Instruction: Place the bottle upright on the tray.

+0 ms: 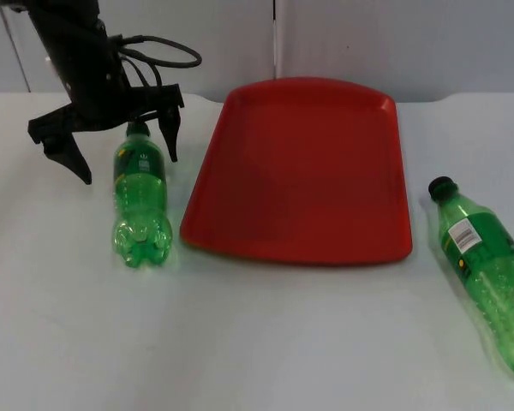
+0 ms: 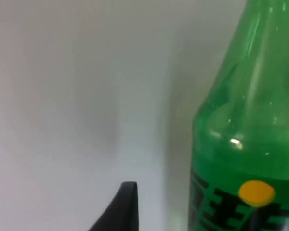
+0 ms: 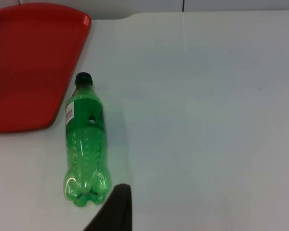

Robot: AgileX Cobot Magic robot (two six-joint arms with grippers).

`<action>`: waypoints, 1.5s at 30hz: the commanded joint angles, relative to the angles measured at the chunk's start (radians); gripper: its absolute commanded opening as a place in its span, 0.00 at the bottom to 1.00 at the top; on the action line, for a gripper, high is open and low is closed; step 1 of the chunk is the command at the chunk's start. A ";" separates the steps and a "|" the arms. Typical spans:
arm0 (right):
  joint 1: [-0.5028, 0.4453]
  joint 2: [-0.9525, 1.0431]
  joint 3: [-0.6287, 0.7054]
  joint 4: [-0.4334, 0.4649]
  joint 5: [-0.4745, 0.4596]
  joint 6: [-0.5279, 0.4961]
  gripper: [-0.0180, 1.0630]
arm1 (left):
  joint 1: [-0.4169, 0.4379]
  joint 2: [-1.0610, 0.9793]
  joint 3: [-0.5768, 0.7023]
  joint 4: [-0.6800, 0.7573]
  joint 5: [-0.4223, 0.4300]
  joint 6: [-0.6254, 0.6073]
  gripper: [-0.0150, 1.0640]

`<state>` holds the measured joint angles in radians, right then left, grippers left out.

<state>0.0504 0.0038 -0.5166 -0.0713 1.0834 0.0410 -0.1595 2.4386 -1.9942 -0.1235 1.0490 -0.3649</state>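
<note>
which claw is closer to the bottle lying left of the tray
Left. The left claw is open over the neck end of that bottle. The right claw is far off, across the red tray, looking down on the other bottle.

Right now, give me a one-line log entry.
left gripper: open, over left bottle neck | left bottle: lying | right bottle: lying | tray: bare

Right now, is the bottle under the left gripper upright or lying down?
Lying down: the left bottle rests on its side beside the tray, neck between the open left gripper.
</note>
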 commanded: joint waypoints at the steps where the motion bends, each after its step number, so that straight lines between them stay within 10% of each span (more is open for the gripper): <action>1: -0.006 -0.004 0.001 0.003 -0.007 -0.004 0.99 | -0.001 0.005 -0.007 -0.035 -0.018 0.014 0.99; 31: -0.006 -0.004 0.001 0.003 -0.007 -0.004 0.99 | 0.003 0.067 -0.007 -0.086 -0.084 0.178 0.96; 45: -0.006 -0.004 0.001 0.003 -0.007 -0.004 0.99 | 0.003 0.063 -0.007 -0.080 -0.053 0.180 0.01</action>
<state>0.0504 0.0038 -0.5166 -0.0713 1.0834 0.0410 -0.1575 2.5055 -1.9949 -0.1996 0.9822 -0.1938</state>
